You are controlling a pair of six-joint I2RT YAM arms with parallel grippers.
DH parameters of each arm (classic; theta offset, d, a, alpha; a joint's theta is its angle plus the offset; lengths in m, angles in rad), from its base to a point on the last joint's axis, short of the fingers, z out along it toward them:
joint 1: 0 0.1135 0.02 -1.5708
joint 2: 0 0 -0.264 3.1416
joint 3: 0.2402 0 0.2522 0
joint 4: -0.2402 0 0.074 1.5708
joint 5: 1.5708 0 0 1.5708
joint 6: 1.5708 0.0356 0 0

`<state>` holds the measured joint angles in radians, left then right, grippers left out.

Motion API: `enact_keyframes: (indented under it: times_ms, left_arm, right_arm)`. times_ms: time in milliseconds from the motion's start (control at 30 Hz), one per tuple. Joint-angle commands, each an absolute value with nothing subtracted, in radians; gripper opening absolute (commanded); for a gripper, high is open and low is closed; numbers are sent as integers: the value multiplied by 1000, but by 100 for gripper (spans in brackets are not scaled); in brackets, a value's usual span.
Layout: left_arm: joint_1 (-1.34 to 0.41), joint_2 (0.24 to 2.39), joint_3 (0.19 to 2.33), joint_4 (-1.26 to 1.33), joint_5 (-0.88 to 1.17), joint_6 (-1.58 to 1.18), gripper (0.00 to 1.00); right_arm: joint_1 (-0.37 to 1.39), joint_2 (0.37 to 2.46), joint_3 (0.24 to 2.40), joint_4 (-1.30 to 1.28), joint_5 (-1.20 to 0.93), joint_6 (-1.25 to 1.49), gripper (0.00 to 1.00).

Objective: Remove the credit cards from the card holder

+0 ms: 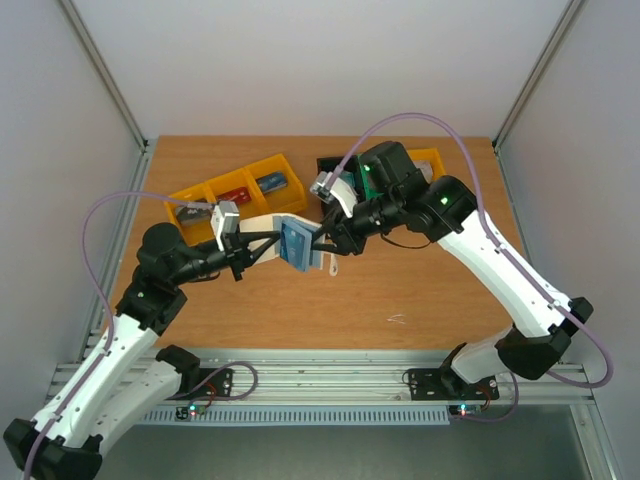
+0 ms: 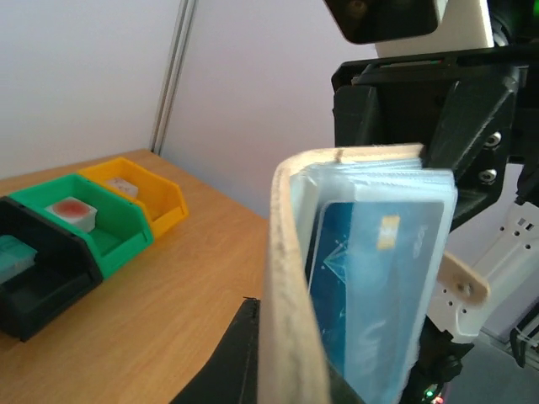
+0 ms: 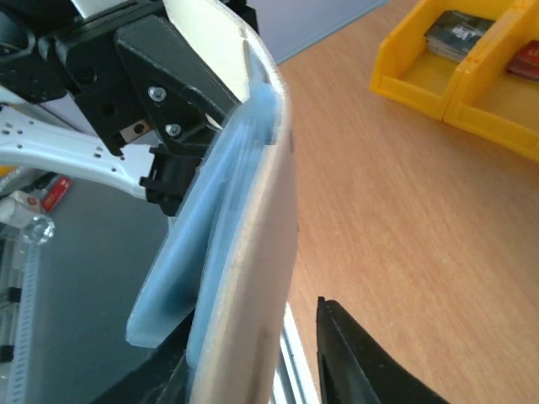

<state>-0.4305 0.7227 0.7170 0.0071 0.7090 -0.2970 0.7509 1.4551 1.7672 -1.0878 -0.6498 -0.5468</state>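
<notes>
Both arms meet over the middle of the table (image 1: pixel 400 290), and the holder (image 2: pixel 285 278) hangs in the air between them, clear of the wood, standing on edge. In the top view it sits just left of centre. The left gripper (image 1: pixel 278 243) comes in from the left and the right gripper (image 1: pixel 322 240) from the right. The holder is open like a book. Its beige panel curves up the middle of the left wrist view, and a stack of pale blue sleeves fans out to the right of it. A blue card (image 2: pixel 379 278) is tucked in the front sleeve, face showing, and has not been pulled out. A small beige tab (image 2: pixel 463 282) pokes out at the holder's right edge. The left jaws are clamped on the bottom of the beige panel, with a black finger pressed against its side. The right jaws straddle the far edge. From its own camera I see a sliver of table between one finger and the panel, so I cannot tell whether they grip it. In the top view, yellow bins (image 1: pixel 240 188) lie at the upper left of the table. A black bin (image 2: pixel 34 286) and a green bin (image 2: pixel 101 227) sit at the left of the left wrist view.
</notes>
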Motion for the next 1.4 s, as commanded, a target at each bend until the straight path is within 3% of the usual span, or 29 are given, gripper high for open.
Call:
enact_keyframes:
  times_ms: [0, 133, 333, 500, 700, 800, 1100, 1133, 1233, 1367]
  left_arm:
    - [-428, 706, 747, -12, 686, -340, 0]
    - [-427, 689, 750, -72, 609, -286, 0]
    - [-428, 697, 753, -66, 624, -261, 0]
    - [-428, 709, 755, -45, 651, -268, 0]
    - [-428, 706, 756, -38, 687, -279, 0]
    - [-428, 706, 753, -27, 698, -289, 0]
    - [-428, 715, 746, -14, 654, -325, 0]
    - [-428, 713, 744, -27, 611, -327, 1]
    - [-427, 713, 741, -101, 388, -339, 38]
    - [-425, 719, 735, -147, 128, -318, 55]
  right_arm:
    - [692, 1374, 1663, -994, -699, -533, 41]
    - [656, 1319, 1567, -973, -714, -554, 66]
    - [657, 1319, 1520, -931, -784, -540, 89]
    - [657, 1326, 1459, -718, -750, -441, 89]
    - [658, 1368, 1465, -685, -717, -450, 88]
    - [658, 1372, 1466, -667, -777, -448, 78]
    - [656, 1384, 1472, -675, -906, -445, 4]
    - [656, 1381, 1472, -685, -896, -450, 2]
    - [642, 1379, 1475, -724, -813, -433, 1]
    - [637, 1418, 1516, -817, -574, -372, 1]
